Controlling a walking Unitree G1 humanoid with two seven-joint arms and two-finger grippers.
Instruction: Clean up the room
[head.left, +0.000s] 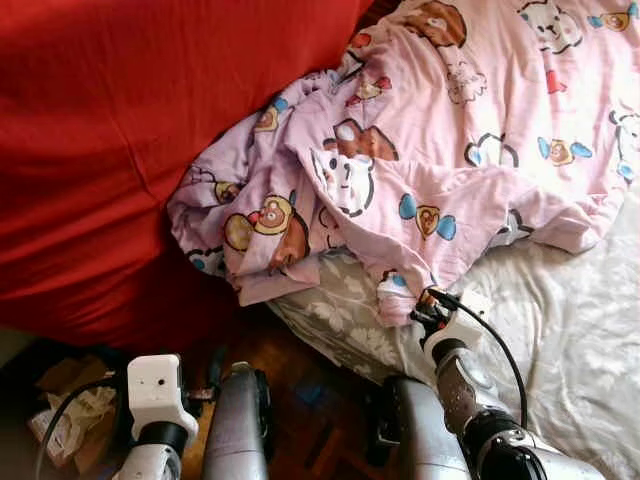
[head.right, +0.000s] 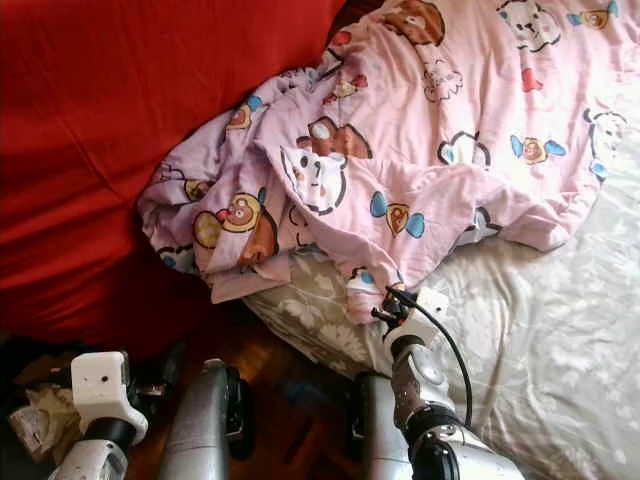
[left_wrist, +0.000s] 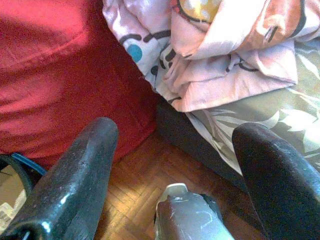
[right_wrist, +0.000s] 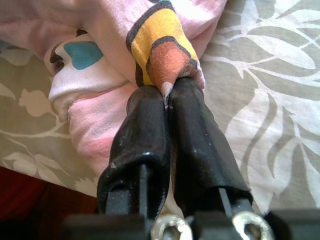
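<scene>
Nearest the robot, over the wooden floor (head.left: 310, 400), the left gripper (left_wrist: 175, 165) hangs low beside the bed with its two black fingers spread wide apart and nothing between them; it points toward the gap where the red cover (head.left: 120, 150) meets the bed's edge. A small heap of crumpled paper or cloth (head.left: 70, 415) lies in a dark bin at the robot's far left.

Just beyond, the right gripper (right_wrist: 167, 102) reaches onto the leaf-patterned sheet (head.left: 560, 330) at the bed's near edge, its fingers pressed together on a fold at the hem of the pink cartoon blanket (head.left: 440, 150). The blanket lies bunched in a heap from that edge up across the bed, partly against the red cover.

The step in hand appears to be taking hold of the blanket to straighten the bed. The pinch looks thin, right at the fingertips, so the next move likely calls for a slow, steady pull along the sheet, with the free left gripper available to catch another part of the edge.
</scene>
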